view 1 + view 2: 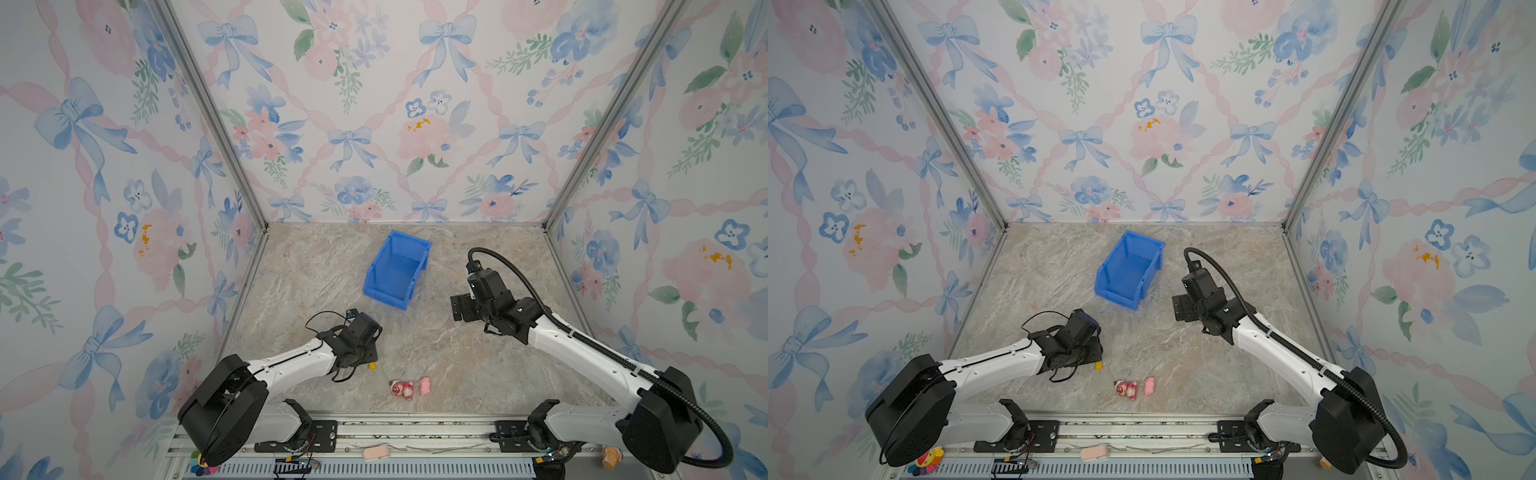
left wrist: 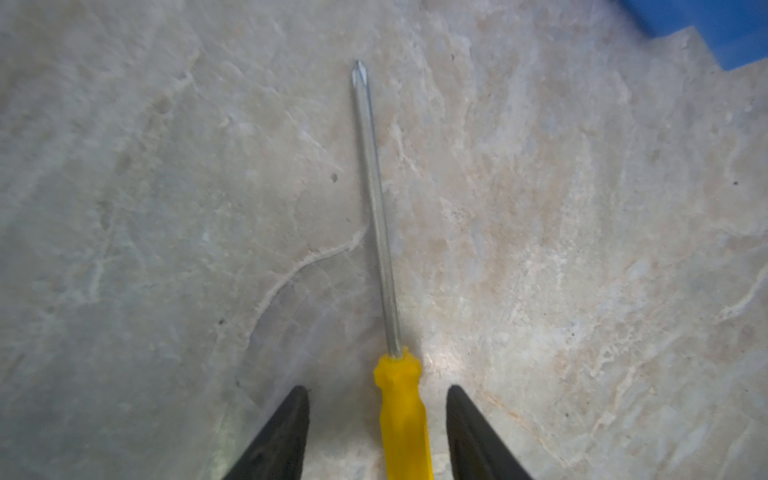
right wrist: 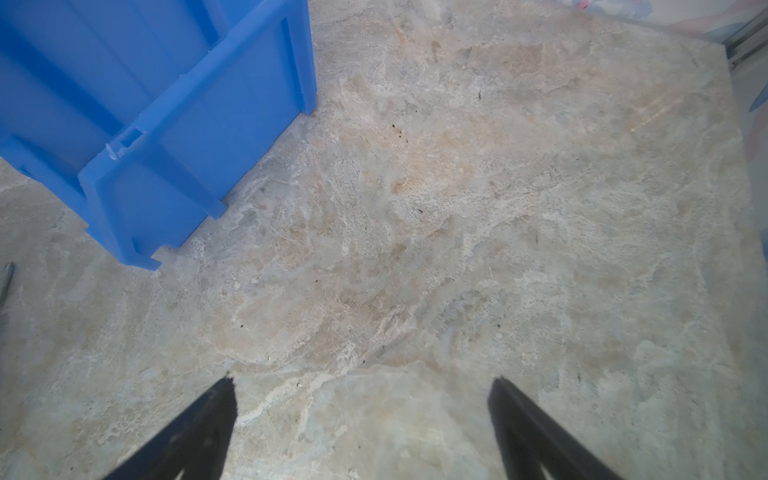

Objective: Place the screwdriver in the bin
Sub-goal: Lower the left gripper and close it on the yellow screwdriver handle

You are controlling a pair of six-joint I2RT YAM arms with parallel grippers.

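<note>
From where I stand, the marbled desk [image 1: 457,361] carries everything. The left arm [image 1: 291,361] reaches low over its near side, and the right arm [image 1: 582,345] hangs at four o'clock of the bin, parked out of the way, I'd say. The blue bin [image 1: 397,270] sits toward twelve o'clock on the desk, open top up and nothing inside, ready for a drop from above. The left claw [image 2: 378,388] is spread, one finger either side of the yellow handle with bare desk showing in both gaps, so it straddles without pinching yet. Going for the thick handle rather than the thin shaft looks the surer hold. The right claw [image 3: 363,380] is spread wide over bare desk, holding nothing. The screwdriver [image 2: 385,270] lies flat on the desk at about seven o'clock of the bin, tip aimed roughly toward it but not touching. Two small pink toys [image 1: 402,389] lie at four o'clock of the handle, near yet clear of the grab.
</note>
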